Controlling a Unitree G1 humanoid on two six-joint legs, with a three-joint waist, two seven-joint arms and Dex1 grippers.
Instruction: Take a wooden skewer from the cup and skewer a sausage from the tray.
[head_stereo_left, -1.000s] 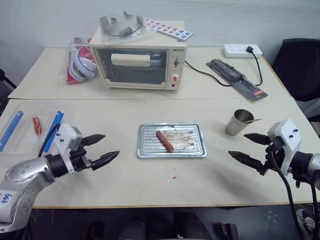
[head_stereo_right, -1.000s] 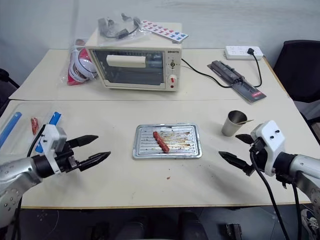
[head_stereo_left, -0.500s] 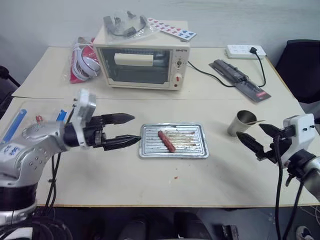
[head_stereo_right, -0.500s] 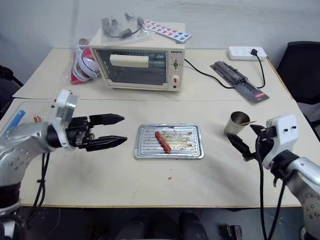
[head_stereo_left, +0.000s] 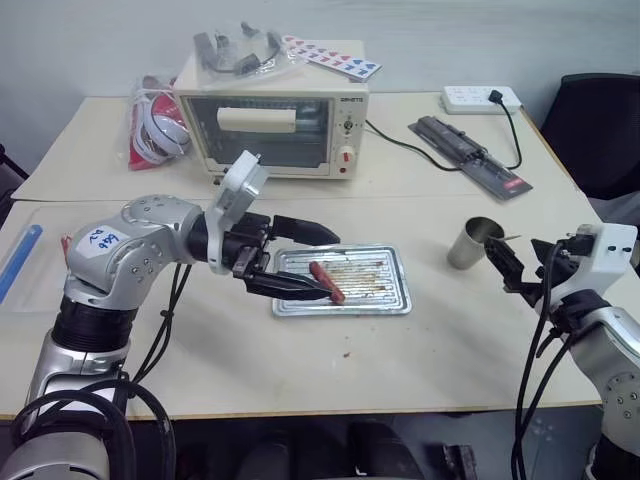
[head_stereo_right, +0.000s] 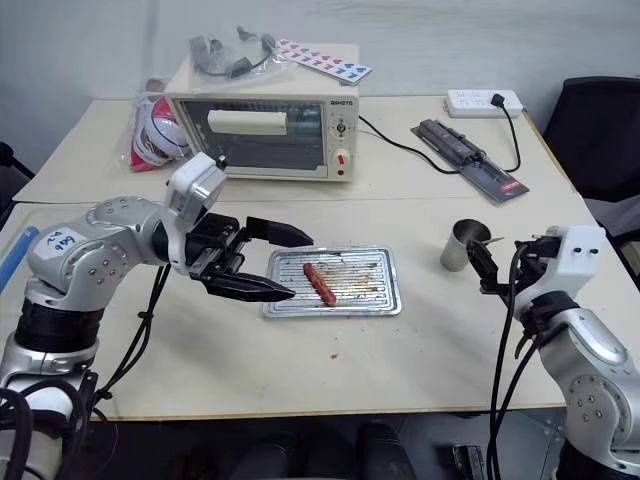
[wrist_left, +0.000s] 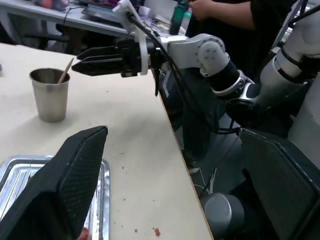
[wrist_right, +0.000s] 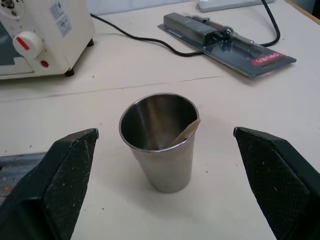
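The silver tray (head_stereo_left: 385, 300) lies at the table's middle with the reddish-brown sausage (head_stereo_left: 328, 282) on its left part. My left gripper (head_stereo_left: 330, 264) is open and points sideways over the tray's left edge, one finger above the sausage and one in front of it. The metal cup (wrist_right: 160, 150) stands to the right of the tray, with a wooden skewer (wrist_right: 185, 134) leaning inside it. My right gripper (wrist_right: 165, 131) is open just short of the cup, its fingers (wrist_right: 60, 185) wide on either side. The left wrist view shows the cup (wrist_left: 50, 95) and the right gripper (wrist_left: 97, 60).
A toaster oven (head_stereo_left: 270, 130) stands at the back, with a red bag (head_stereo_left: 150, 130) beside it. A power strip (head_stereo_left: 480, 97) and a flat black case (head_stereo_left: 470, 155) lie back right. A clear plastic tray's blue strip (head_stereo_left: 15, 265) is far left. A person (wrist_left: 225, 12) stands beyond the table.
My left arm has swung up and to the right, bringing its open gripper from the table's left side to the tray. My right gripper has turned and moved forward to the cup.
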